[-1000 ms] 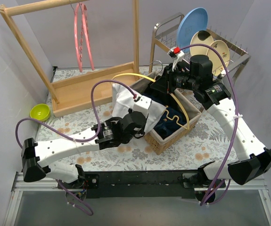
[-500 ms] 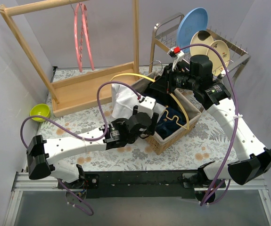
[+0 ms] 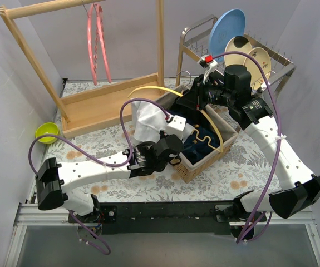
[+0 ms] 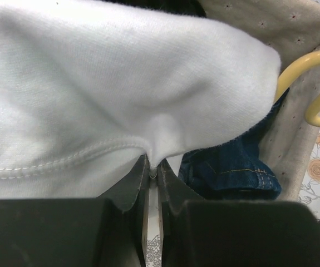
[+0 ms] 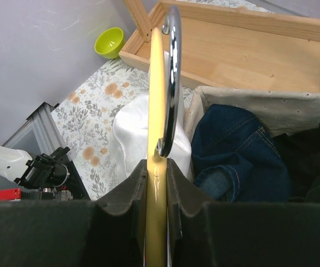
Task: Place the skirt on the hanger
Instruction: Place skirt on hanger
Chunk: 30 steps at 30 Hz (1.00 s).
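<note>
The skirt (image 3: pixel 146 118) is white cloth draped over the left rim of the wicker basket (image 3: pixel 201 162). My left gripper (image 3: pixel 179 133) is shut on a fold of the skirt (image 4: pixel 121 83), pinched between its fingertips (image 4: pixel 153 169). My right gripper (image 3: pixel 197 100) hovers over the basket's back, shut on the yellow hanger (image 3: pixel 148 89). In the right wrist view the hanger (image 5: pixel 156 111) runs straight up from the right gripper (image 5: pixel 157 167), its metal hook on top, with the skirt (image 5: pixel 129 133) below it. A yellow hanger end (image 4: pixel 310 83) curves beside the skirt.
Dark denim clothes (image 5: pixel 237 150) fill the basket. A wooden clothes rack (image 3: pixel 101 105) with a pink hanger (image 3: pixel 96 44) stands at the back left. A green bowl (image 3: pixel 47 132) sits at the left. A wire dish rack with plates (image 3: pixel 243 47) stands back right.
My left arm has moved right toward the basket. Its jaws opened and shut again on the white skirt. The right arm and hanger have not moved.
</note>
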Each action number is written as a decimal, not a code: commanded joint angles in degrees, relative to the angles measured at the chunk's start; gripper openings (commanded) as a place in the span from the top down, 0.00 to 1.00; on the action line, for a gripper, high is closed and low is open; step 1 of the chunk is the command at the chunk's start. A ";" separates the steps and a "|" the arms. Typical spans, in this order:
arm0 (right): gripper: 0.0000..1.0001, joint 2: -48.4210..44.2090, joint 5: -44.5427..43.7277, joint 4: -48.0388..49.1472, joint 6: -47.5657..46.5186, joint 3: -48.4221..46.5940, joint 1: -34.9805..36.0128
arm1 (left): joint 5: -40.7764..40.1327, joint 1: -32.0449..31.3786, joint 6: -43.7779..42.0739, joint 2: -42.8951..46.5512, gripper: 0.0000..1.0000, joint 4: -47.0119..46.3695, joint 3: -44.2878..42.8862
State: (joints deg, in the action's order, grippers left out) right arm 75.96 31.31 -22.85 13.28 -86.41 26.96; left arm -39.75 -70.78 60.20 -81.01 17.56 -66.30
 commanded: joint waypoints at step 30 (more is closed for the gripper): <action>0.99 -0.81 -0.11 6.86 -5.35 -6.21 -0.86 | 41.69 -0.50 2.46 11.11 0.61 -1.30 0.55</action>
State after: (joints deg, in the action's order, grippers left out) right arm 77.41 32.99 -23.35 11.44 -86.61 26.92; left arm -0.21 -70.46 61.14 -76.36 15.49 -67.33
